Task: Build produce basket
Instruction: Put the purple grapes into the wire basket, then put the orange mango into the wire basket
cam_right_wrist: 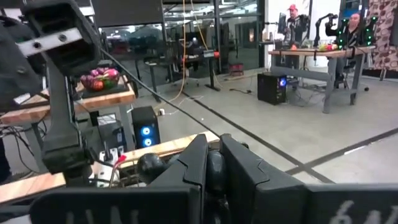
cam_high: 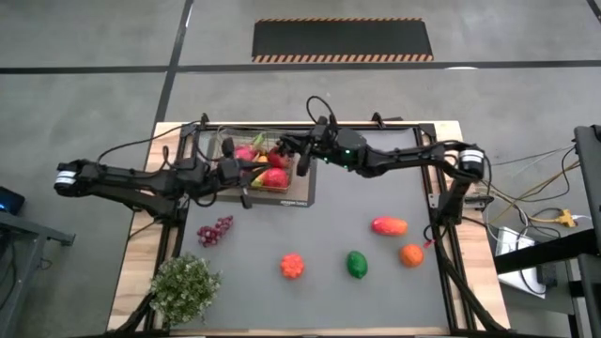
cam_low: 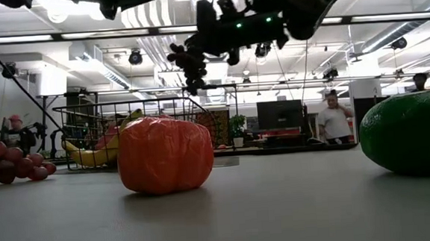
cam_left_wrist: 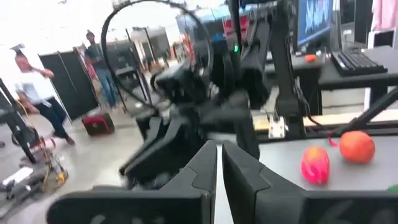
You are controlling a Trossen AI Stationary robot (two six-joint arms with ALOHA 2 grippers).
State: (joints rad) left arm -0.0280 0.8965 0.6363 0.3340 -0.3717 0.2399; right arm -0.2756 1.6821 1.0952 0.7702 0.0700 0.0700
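Above the basket [cam_high: 252, 161], right gripper [cam_high: 302, 156] raised clear of the table, fingers [cam_right_wrist: 239, 167] pinched on black grapes [cam_low: 190, 63] dangling over the wire rim. Beside it, left gripper [cam_high: 237, 175] at the basket's near edge, fingers [cam_left_wrist: 194, 169] nearly closed, holding nothing.

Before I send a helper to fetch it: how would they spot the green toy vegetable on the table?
Start at the grey mat on the table, seen from above. Along its near edge lies a row of loose produce, and the green pepper sits between the bumpy orange-red fruit and the smooth orange. It is the only green piece.
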